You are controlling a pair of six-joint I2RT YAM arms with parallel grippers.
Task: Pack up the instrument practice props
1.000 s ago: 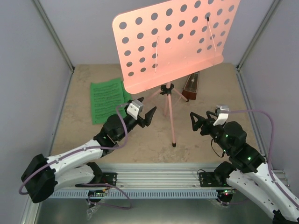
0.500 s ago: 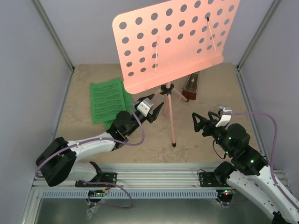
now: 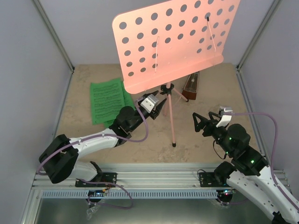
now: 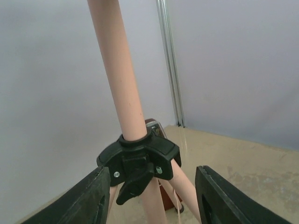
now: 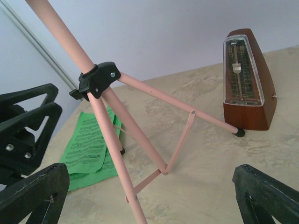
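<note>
The pink music stand point(image 3: 173, 42) stands upright mid-table on tripod legs; its black collar point(image 4: 139, 154) joins pole and legs. My left gripper point(image 3: 159, 106) is open, its jaws either side of the collar point(image 3: 166, 88) without touching, also in the left wrist view point(image 4: 152, 193). My right gripper point(image 3: 201, 122) is open and empty, right of the front leg point(image 3: 171, 122). Green sheet-music pages point(image 3: 108, 100) lie flat at the left, also in the right wrist view point(image 5: 91, 147). The brown wooden metronome point(image 3: 191, 87) stands behind the stand, also in the right wrist view point(image 5: 246, 81).
Grey walls with metal corner posts point(image 3: 53, 37) close in the table on three sides. The stand's wide punched desk overhangs the back of the table. A metal rail point(image 3: 159, 179) with the arm bases runs along the near edge.
My left gripper has reached forward and right, from beside the green pages up to the stand's collar. My right gripper has barely shifted.
</note>
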